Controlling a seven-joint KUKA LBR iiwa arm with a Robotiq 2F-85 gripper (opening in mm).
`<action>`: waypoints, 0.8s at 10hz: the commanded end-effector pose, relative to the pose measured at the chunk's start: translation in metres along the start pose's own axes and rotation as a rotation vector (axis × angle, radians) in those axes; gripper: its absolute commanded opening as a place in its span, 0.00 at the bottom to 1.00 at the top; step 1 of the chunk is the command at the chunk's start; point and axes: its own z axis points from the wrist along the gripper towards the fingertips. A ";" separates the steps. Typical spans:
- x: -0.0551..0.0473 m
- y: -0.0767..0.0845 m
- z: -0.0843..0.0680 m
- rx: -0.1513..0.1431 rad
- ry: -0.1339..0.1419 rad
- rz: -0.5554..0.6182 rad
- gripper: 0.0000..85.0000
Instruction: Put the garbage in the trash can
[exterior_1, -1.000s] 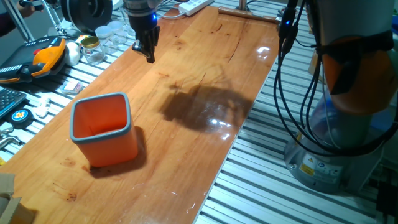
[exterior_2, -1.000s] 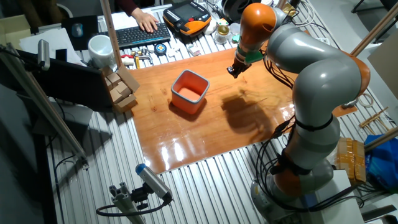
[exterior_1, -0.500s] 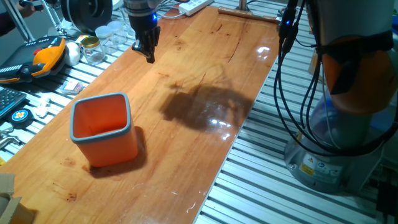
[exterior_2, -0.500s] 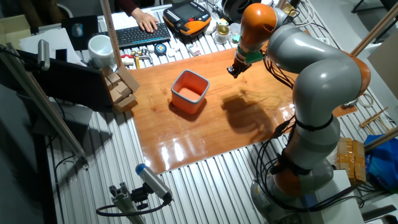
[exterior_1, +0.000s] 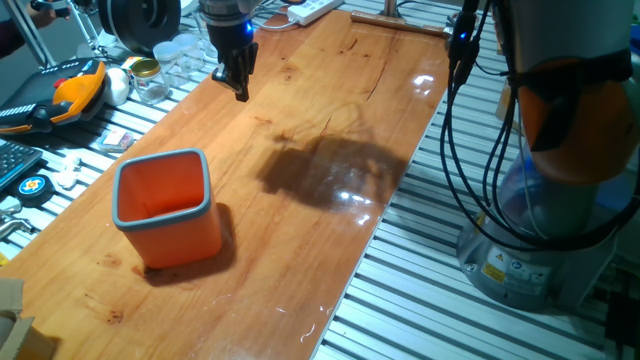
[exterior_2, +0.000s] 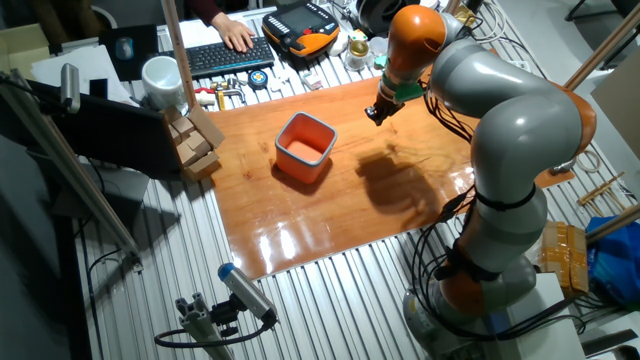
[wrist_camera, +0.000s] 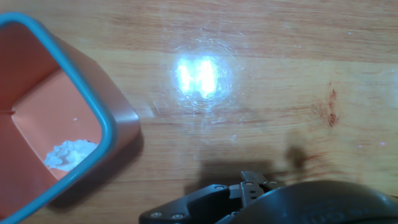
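Observation:
The orange trash can with a grey rim (exterior_1: 160, 160) stands on the wooden table near its front left; it also shows in the other fixed view (exterior_2: 305, 150) and at the left of the hand view (wrist_camera: 102, 118). The garbage (wrist_camera: 69, 154), a crumpled white wad, lies on the bin's floor; the fixed views do not show it. My gripper (exterior_1: 241, 95) hangs above the table beyond the bin, apart from it, fingers together and empty; it also shows in the other fixed view (exterior_2: 371, 115). Only dark hand parts show at the hand view's bottom edge.
An orange-and-black tool (exterior_1: 75, 88), a white ball (exterior_1: 118, 85) and clear glass jars (exterior_1: 165, 65) lie off the table's far left edge. A keyboard (exterior_2: 215, 57), a mug (exterior_2: 160, 75) and wooden blocks (exterior_2: 195, 140) are nearby. The arm's base and cables (exterior_1: 480, 150) stand to the right.

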 end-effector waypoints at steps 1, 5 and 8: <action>0.000 0.000 0.000 0.000 0.000 -0.002 0.00; 0.000 -0.001 0.001 0.000 -0.005 -0.002 0.00; 0.000 -0.001 0.002 -0.001 -0.005 -0.001 0.00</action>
